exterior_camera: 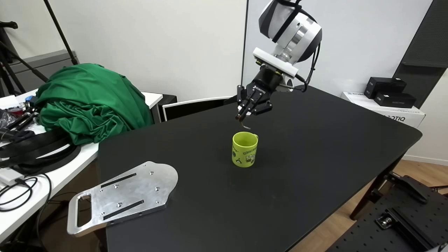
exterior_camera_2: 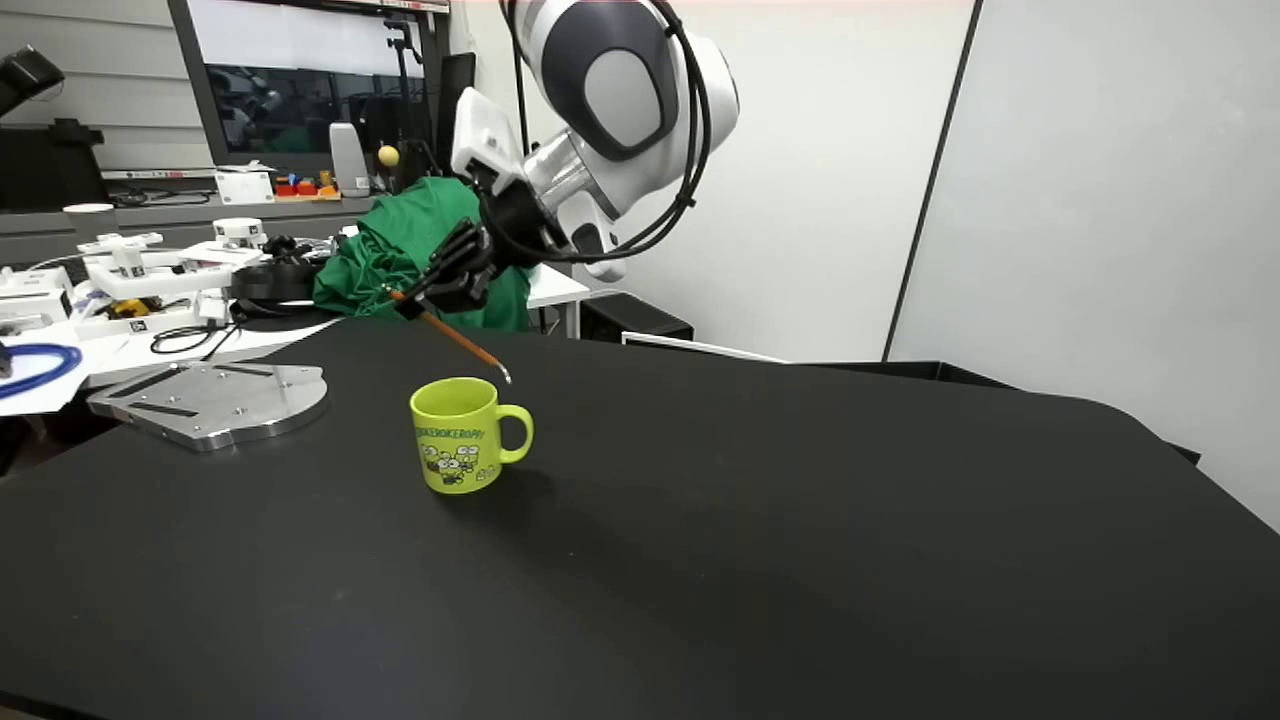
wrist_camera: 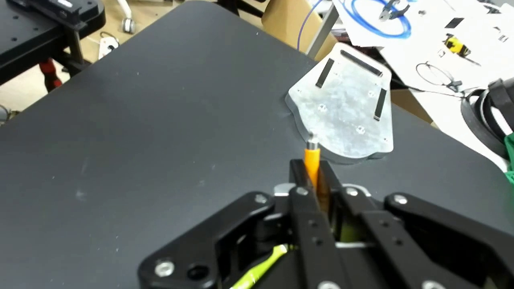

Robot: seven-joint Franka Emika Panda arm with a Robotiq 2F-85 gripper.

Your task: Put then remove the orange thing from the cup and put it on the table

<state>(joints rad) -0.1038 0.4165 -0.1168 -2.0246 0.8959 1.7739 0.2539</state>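
Left of centre in an exterior view, a lime-green cup (exterior_camera_2: 455, 440) stands upright on the black desk (exterior_camera_2: 800, 520), its handle turned to the right of the frame and its side printed with letters and small cartoon figures. Above it, slanting down from the upper middle, the claw (exterior_camera_2: 408, 302) has its fingers narrow, pinched around the orange stick (exterior_camera_2: 460, 339). The stick tilts from upper left to lower right, clear of the cup, with its hooked metal tip hanging just above, on the handle side; whether that tip lines up with the mouth I cannot tell. Along the bottom of the wrist view, right of middle, the claw points upward, and one end of the stick, with a metal collar and blurred point, juts out between the fingers. Lower left in an exterior view, a slotted metal plate (exterior_camera: 136, 192) lies on the desk, its cut-out end reaching past the edge. Farther up that side, a bunched green cloth (exterior_camera: 91, 98) covers part of a white bench (exterior_camera: 68, 174). At the right of the frame, two black boxes (exterior_camera: 395, 100) sit on a white carton (exterior_camera: 367, 103).
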